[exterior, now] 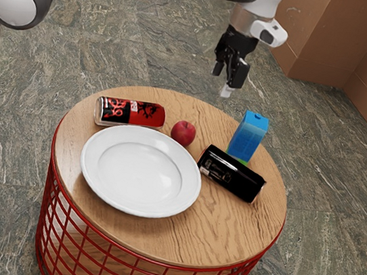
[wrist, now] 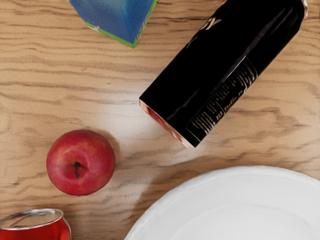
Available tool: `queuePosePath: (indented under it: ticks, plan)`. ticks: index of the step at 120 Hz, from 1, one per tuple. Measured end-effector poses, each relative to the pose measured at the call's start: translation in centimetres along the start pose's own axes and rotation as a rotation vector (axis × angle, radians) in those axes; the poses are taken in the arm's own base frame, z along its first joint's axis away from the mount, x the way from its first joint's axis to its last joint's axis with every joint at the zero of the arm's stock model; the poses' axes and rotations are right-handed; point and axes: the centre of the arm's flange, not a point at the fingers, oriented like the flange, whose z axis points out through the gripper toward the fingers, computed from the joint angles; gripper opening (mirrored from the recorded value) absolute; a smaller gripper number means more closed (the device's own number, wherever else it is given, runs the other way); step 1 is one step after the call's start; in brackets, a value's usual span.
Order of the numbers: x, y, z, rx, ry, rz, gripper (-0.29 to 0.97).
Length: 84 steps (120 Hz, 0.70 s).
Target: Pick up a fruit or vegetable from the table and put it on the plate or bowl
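Overall light: bright and even over my table (exterior: 226, 225) and the stone floor (exterior: 116, 32).
Shadows: soft and faint; one lies by the apple (wrist: 80, 162) on its side facing the black container (wrist: 225, 70), another along that container's edge.
Glare: a pale sheen on the wood between them, and a mild highlight on the white plate (wrist: 240, 210).

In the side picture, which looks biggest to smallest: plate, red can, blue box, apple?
Biggest: the white plate.
Next: the red can and blue box look about alike, so I won't rank them.
Smallest: the apple.
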Motion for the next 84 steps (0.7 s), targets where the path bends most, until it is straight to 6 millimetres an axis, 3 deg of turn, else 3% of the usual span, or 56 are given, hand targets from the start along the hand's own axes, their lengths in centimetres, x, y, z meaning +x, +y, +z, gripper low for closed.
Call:
queuePosePath:
  ticks: [45, 52, 70, 84]
  plan:
    - [0.6, -0.9, -1.4, -0.009, 0.069, -0.025, 0.68]
    - [1.1, -2.3, -0.8, -0.008, 0.058, -0.047, 0.68]
    - [1.6, -8.2, 0.7, 0.006, 0.032, -0.145, 0.68]
    - [1.8, -10.0, 1.3, 0.016, 0.02, -0.172, 0.68]
